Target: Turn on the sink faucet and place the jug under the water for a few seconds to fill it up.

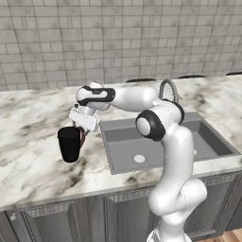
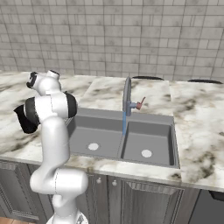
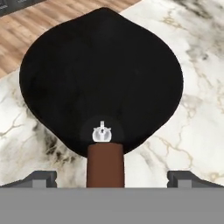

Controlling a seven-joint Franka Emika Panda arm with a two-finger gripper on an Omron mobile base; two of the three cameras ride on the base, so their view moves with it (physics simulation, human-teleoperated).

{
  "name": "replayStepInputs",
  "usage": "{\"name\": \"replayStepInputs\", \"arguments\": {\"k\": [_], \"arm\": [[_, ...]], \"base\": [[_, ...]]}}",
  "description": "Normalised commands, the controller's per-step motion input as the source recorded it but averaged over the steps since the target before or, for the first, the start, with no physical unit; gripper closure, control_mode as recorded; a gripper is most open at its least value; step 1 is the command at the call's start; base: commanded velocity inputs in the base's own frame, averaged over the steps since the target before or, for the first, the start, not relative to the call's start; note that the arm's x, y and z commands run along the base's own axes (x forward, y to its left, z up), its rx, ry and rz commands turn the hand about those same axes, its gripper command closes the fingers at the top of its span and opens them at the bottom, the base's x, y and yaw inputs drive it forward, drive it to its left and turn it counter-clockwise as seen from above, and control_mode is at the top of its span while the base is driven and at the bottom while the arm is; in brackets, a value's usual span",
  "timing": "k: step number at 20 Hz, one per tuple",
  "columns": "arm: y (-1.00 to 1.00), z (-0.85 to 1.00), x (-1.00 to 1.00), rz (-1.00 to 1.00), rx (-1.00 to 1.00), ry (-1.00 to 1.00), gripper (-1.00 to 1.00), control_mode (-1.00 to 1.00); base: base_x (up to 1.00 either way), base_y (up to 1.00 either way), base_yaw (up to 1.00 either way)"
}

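- small matte black tapered jug (image 1: 69,143) with thin reddish-brown side handle (image 3: 104,165) stands upright on the white-and-grey marbled desk (image 1: 33,160), left of the sink, near the desk's front edge
- two-finger tool (image 3: 112,178) of the white arm is right above the jug, on its handle side; jaws wide open, dark fingertips (image 3: 41,178) one each side of the handle, apart from it, gripping nothing
- in the hand view the jug's black mouth sits in the middle, handle running down between the two tips, wooden floor at the top left corner
- dark grey rectangular two-basin sink (image 2: 168,131) set in the desk, a round pale drain in each basin
- tall thin grey metal gooseneck faucet (image 2: 127,94) rises behind the divider between the basins, small side lever (image 2: 139,104) with red tip sticks out to the right
- thin straight pale-blue water stream (image 2: 124,124) falls from the spout to about the divider; water is running
- jug is well apart from the stream, not in the sink
- in the right base view the jug (image 2: 24,118) is partly hidden behind the arm's dark elbow joint
- grey tiled wall (image 1: 118,38) behind the desk, dark grey cabinet doors (image 1: 52,222) below
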Motion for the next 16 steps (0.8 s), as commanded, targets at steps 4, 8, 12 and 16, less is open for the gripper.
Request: {"name": "replayStepInputs", "arguments": {"k": [4,8,12,16], "arm": [[0.00,-0.16,0.02,0.00,0.00,-0.04,-1.00,-1.00],[0.02,-0.21,0.01,0.00,0.00,-0.01,1.00,-1.00],[0.00,-0.03,0.01,0.00,0.00,0.00,1.00,-1.00],[0.00,0.00,-0.02,0.00,0.00,0.00,1.00,-1.00]], "base": [[0.00,0.00,0.00],[0.00,0.00,0.00],[0.00,0.00,0.00],[0.00,0.00,0.00]]}}
